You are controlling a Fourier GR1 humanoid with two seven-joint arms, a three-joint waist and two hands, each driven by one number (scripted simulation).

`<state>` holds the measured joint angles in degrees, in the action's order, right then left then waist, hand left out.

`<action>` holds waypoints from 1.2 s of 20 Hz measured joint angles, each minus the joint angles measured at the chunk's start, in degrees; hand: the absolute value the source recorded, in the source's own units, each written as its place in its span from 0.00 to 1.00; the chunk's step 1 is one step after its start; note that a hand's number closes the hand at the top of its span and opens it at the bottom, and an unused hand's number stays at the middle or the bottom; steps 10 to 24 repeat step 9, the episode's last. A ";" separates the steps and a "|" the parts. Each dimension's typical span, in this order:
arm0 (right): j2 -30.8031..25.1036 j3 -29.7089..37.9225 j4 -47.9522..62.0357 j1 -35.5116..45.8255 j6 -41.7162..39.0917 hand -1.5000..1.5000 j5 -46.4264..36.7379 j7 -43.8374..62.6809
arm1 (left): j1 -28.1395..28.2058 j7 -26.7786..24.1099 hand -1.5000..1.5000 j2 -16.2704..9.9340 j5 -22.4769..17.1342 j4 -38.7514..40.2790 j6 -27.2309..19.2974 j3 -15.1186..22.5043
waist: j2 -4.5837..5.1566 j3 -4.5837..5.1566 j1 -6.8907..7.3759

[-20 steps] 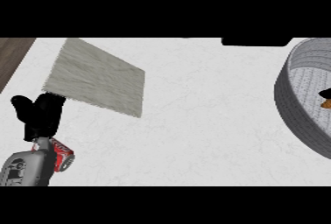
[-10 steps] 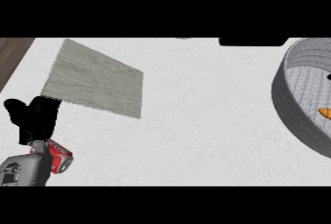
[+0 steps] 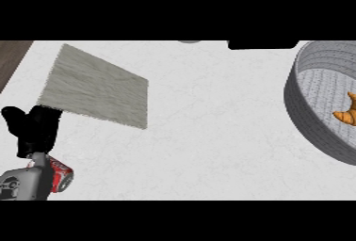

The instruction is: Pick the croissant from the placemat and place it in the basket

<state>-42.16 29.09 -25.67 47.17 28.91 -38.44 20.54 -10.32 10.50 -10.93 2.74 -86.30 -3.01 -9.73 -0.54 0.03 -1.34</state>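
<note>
Checking croissant in basket

We see the croissant (image 3: pixel 345 114), golden and curved, lying inside the basket (image 3: pixel 306 117) at the right edge, partly cut off. Mat (image 3: pixel 94 92) is bare. Left hand (image 3: pixel 31 129) rests relaxed, holding nothing. Risk: we judge little; a returning arm could nudge the basket.

My left hand (image 3: pixel 33 129) at near left, black, fingers up and relaxed, thumb standing off to left. Resting, holding nothing. Fingertips point toward far side. Left forearm (image 3: pixel 24 183) grey, with red can just to its right, coming in from near edge, rising almost straight to wrist. My right hand and right arm nowhere in head view.
</note>
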 measured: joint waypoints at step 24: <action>1.41 6.70 -21.00 -18.41 -7.30 0.00 12.41 -1.74 | 2.05 -0.89 0.50 -0.71 -0.48 -0.76 0.62 -1.00 | -0.27 0.08 -0.95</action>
